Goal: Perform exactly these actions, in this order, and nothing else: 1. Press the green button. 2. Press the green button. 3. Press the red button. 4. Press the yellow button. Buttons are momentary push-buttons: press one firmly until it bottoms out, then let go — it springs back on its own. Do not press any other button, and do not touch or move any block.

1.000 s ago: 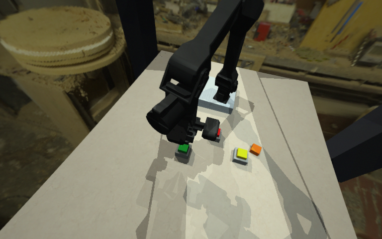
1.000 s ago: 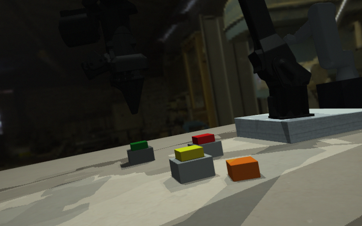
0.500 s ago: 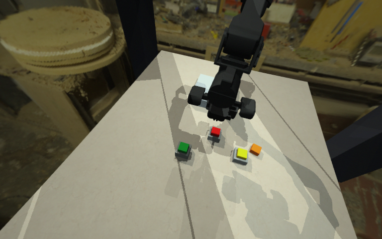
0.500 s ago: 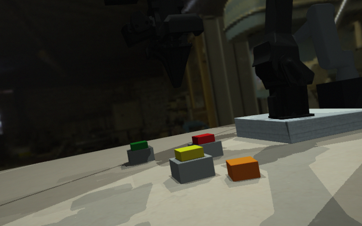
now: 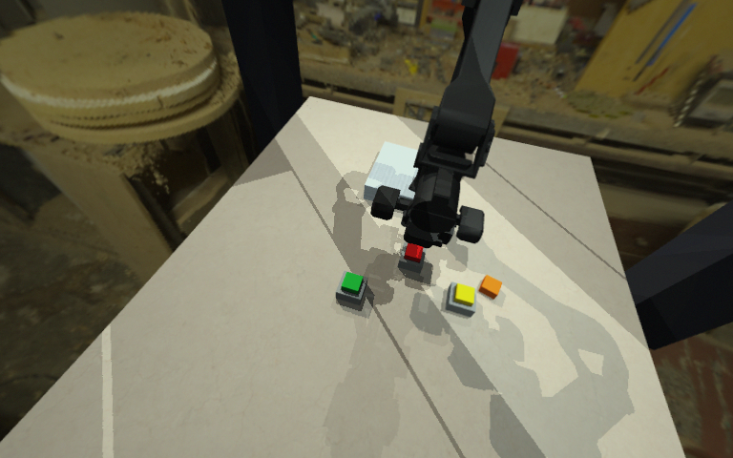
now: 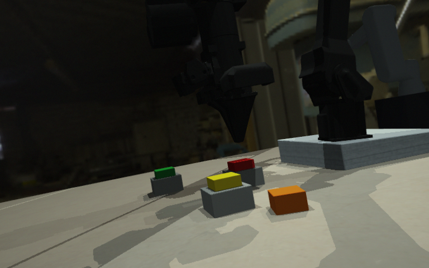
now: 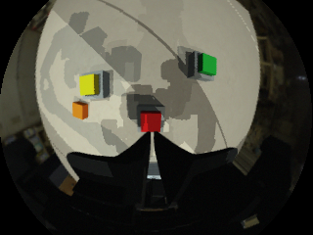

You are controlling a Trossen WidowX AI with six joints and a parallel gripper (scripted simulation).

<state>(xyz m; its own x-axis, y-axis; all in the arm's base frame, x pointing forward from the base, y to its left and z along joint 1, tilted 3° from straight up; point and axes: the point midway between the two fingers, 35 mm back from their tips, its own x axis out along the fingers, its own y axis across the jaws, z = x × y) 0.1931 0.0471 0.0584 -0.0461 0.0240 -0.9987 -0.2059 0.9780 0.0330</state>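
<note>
We see hard, layered shadows across the pale table (image 5: 216, 350); the exterior view is dim, the wrist view fisheye-distorted.

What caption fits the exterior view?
Shut gripper poised above the red button, with green and yellow buttons nearby.

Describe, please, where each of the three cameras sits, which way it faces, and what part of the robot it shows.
Top: high above the table's far end, looking down on the square red button; shows the black arm and wrist.
Exterior: low beside the table, facing the buttons sideways; shows the shut gripper hanging above the red button, and the arm's base.
Wrist: on the arm, looking down past the fingers.
All three share the red, green and yellow buttons and the orange block.
</note>
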